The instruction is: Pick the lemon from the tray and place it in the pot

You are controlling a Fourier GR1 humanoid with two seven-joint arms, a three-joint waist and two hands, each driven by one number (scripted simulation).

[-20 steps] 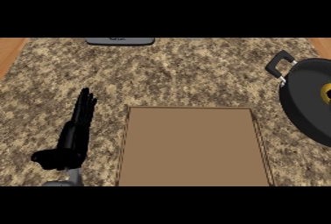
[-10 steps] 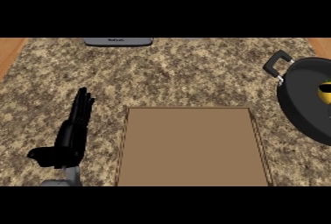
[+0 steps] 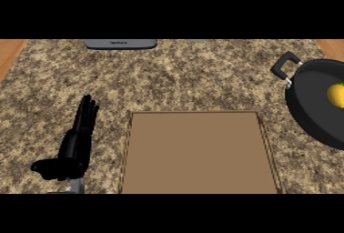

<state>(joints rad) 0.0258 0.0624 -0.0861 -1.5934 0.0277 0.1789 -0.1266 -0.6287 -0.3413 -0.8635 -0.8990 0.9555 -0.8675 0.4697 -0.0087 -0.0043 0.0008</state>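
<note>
One robot hand (image 3: 75, 143), the left, rests with fingers straight beside the tray (image 3: 198, 154), holding nothing.

i have one view only, from my head, looking steeply down on the counter (image 3: 201, 77). its top edge lies along the counter's far side, where a grey object (image 3: 121, 43) sits; its bottom edge cuts my left hand (image 3: 70, 152) at the forearm. the tray (image 3: 199, 154) fills the lower middle, near me. the right edge crops the pot (image 3: 312, 104). no second view shares any of this.
</note>
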